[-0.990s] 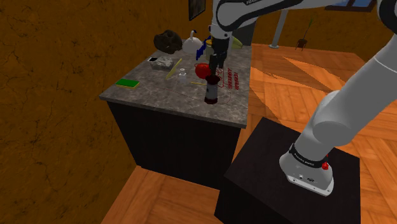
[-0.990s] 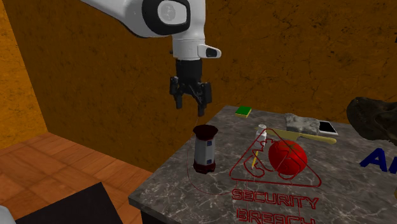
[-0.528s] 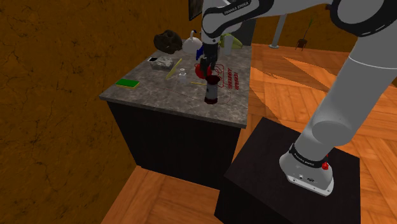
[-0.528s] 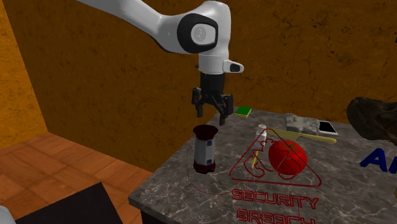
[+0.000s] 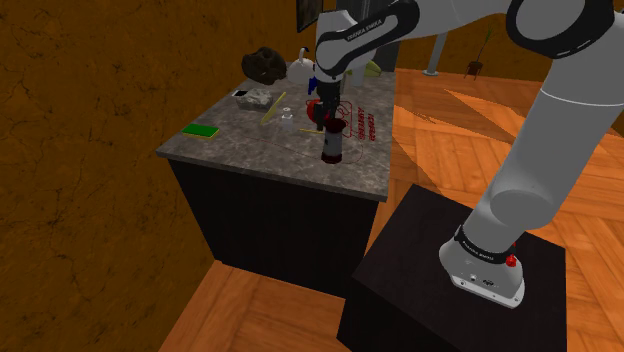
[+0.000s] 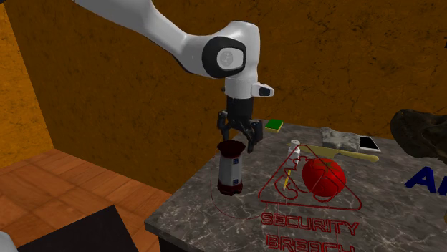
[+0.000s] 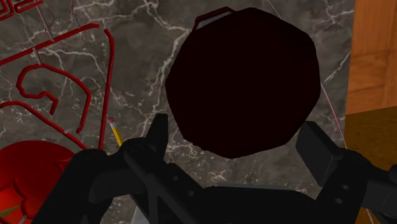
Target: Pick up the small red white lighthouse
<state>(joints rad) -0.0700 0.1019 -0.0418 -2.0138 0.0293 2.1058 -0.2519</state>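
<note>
The marble table (image 5: 250, 150) sits mid-frame in the shoulder view; the white arm (image 5: 545, 140) arches over it, wrist pointing down. The lighthouse (image 6: 231, 169) stands upright near the table's edge, centre-left in the second exterior view. The claw (image 6: 239, 142) hangs just above its dark cap, released, fingers spread to straddle it.

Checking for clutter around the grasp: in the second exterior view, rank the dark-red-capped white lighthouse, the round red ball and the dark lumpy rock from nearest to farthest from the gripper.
1. The dark-red-capped white lighthouse, directly under the open black gripper.
2. The round red ball, farther toward that view's right.
3. The dark lumpy rock, at its far right edge.
</note>
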